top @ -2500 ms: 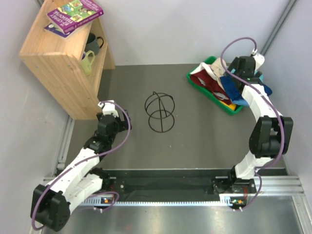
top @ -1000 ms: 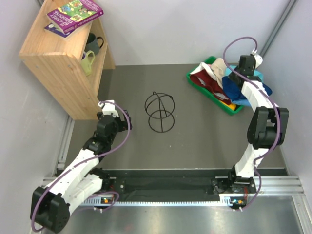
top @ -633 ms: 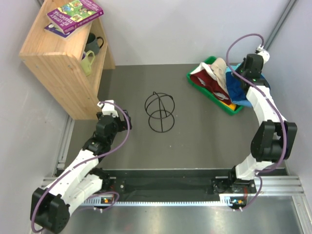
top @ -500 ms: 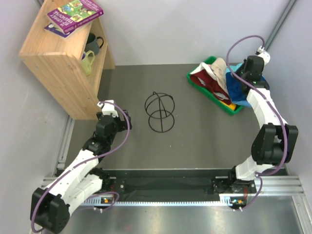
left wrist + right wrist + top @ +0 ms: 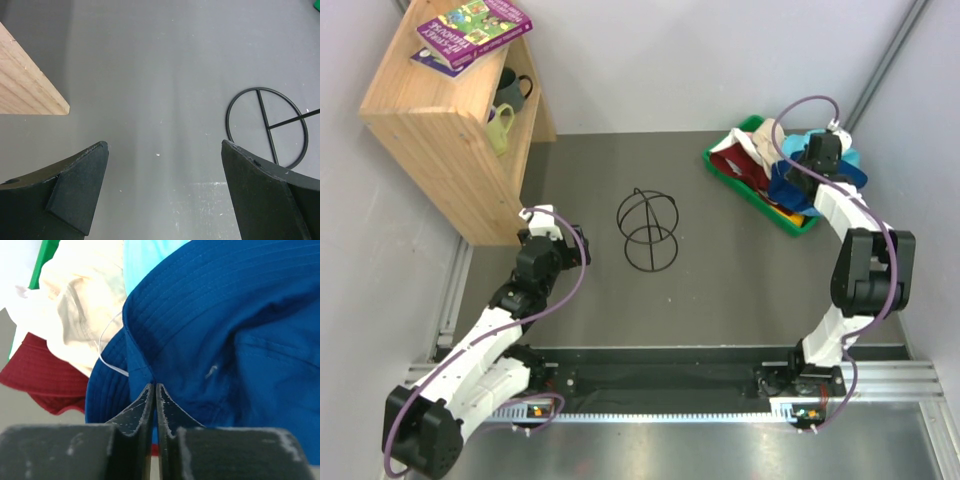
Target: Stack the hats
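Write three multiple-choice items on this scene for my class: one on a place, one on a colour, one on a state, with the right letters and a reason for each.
1. Where on the table does the green tray holding the hats stand?
A near left
B far right
C centre

2. The right gripper has its jaws shut on a hat of which colour?
A blue
B dark red
C beige

3. How do the jaws of the left gripper stand?
A shut on a hat
B shut on nothing
C open

Answers:
1 B: the top view shows the tray in the far right corner.
2 A: the right wrist view shows the brim of the blue hat pinched between the jaws.
3 C: the left wrist view shows a wide gap with only bare table below it.
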### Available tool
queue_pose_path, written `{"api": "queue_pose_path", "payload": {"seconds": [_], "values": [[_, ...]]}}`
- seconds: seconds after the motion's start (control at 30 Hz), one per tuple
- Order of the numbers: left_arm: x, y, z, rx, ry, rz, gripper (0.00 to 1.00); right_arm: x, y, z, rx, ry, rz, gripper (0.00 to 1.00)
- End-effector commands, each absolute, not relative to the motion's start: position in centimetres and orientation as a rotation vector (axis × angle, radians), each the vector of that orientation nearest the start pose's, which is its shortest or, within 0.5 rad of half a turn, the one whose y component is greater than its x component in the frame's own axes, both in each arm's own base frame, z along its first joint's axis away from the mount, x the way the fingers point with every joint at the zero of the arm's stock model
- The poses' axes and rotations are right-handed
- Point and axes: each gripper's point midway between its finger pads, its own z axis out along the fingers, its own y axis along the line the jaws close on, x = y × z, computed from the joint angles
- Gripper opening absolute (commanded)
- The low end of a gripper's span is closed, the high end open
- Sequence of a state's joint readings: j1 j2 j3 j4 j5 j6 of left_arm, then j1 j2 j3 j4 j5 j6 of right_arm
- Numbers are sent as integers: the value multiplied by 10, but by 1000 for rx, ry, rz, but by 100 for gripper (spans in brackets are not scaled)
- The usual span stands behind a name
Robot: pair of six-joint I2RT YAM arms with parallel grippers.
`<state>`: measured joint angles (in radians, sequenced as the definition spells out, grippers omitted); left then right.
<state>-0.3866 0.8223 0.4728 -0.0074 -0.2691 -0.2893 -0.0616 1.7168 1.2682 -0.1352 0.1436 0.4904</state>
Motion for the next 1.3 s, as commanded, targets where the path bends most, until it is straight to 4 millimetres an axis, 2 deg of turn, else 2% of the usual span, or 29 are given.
{"api": "queue_pose_path", "payload": {"seconds": [0.0,0.03,0.27,0.43,0.57,0.8,0.87,0.93,1.0,1.03,1.1,1.17,1.2,1.27], "values": [[301,-84,165,-89,1867,-213,99,516,-35,174,653,1984,146,8],[301,-85,165,-87,1867,-213,99,519,-36,169,656,1991,145,9],[302,-85,163,-85,1873,-208,99,536,-28,176,644,1966,213,21],[303,-84,163,-86,1874,-206,99,544,-23,171,632,1978,239,25],[302,-84,162,-85,1874,-205,99,545,-19,165,617,2003,238,28],[302,-84,162,-83,1877,-205,99,544,-19,159,600,2034,184,40],[302,-85,163,-85,1873,-208,99,544,-19,153,597,2053,169,48],[302,-84,163,-84,1871,-208,99,545,-14,151,574,2077,165,49],[302,-84,163,-85,1873,-208,99,548,-9,149,551,2093,162,45],[302,-84,164,-85,1868,-209,99,549,-6,148,546,2098,161,37],[301,-84,164,-86,1867,-208,99,549,-4,148,545,2096,169,28],[301,-84,164,-86,1867,-210,99,549,-1,151,542,2090,184,13],[301,-84,165,-85,1866,-212,99,549,1,153,534,2089,195,0],[301,-85,165,-81,1866,-218,99,546,2,161,517,2089,198,0]]}}
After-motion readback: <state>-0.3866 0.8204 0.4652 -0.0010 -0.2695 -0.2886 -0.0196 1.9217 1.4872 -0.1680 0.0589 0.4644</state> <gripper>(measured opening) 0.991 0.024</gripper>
